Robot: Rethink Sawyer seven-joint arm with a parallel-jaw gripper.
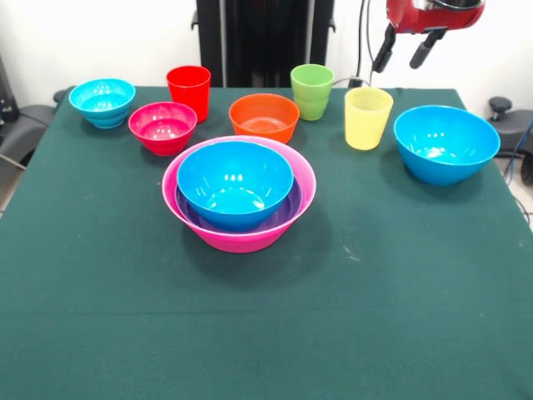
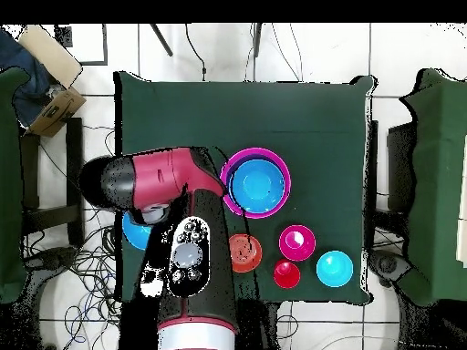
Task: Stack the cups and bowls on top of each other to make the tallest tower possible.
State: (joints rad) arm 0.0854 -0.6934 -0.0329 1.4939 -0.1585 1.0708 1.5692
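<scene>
At the upper right of the front view the red and black gripper (image 1: 404,52) hangs with its two black fingers (image 1: 383,50) spread apart, holding nothing. At frame centre, on the green-clothed desk (image 1: 266,317), the large glossy pink plastic bowl (image 1: 239,237) holds a shallow purple bowl (image 1: 287,217) and a blue bowl (image 1: 235,183). The second blue bowl (image 1: 445,143) sits at right, beside the translucent yellow cup (image 1: 367,117).

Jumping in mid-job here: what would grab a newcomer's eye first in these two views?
The tower at the table's centre: a blue bowl nested in a purple one inside the big pink bowl. Behind it runs a row of loose pieces, from the cyan bowl at the front view's left to the second blue bowl at its right. The gripper hangs open above that right end, holding nothing.
</scene>
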